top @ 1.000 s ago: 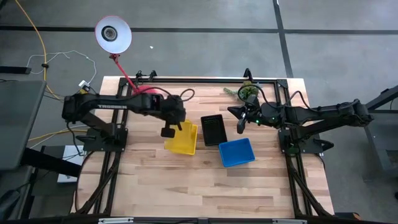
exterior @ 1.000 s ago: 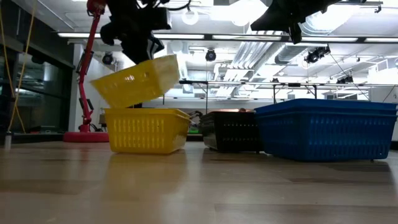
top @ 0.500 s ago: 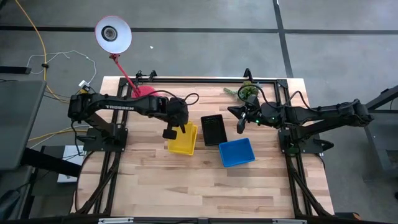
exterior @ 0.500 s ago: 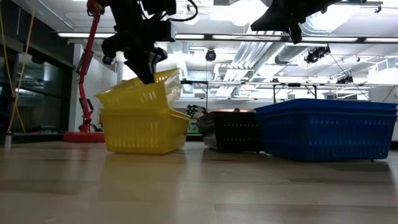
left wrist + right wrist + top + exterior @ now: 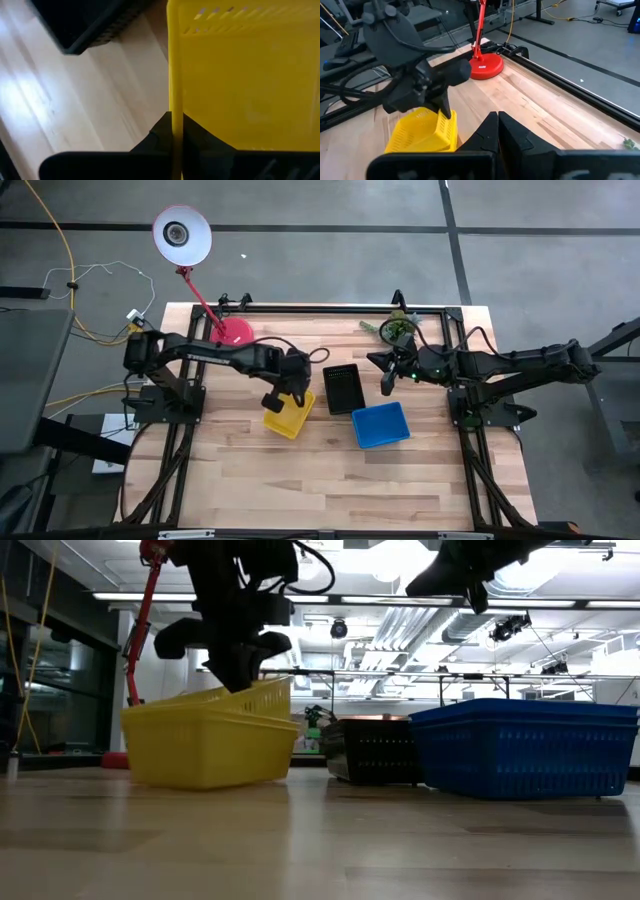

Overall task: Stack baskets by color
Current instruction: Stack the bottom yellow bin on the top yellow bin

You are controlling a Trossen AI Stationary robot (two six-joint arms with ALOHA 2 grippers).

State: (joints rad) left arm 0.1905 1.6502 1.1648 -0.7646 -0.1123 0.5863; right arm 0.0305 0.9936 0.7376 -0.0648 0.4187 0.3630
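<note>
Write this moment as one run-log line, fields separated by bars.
left end effector: shut on yellow basket rim, nested in second yellow | right end effector: shut, raised, idle | black basket, blue basket: on table

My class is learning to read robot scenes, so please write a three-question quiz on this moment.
1. True or false: the left pincer is clamped on the rim of the yellow perforated plastic basket.
2. Which lies nearest the right arm's side?
A. blue perforated plastic basket
B. black perforated plastic basket
C. yellow basket
3. What does the right pincer hold?

Key: 1 true; 2 A; 3 nothing, it is shut above the table.
</note>
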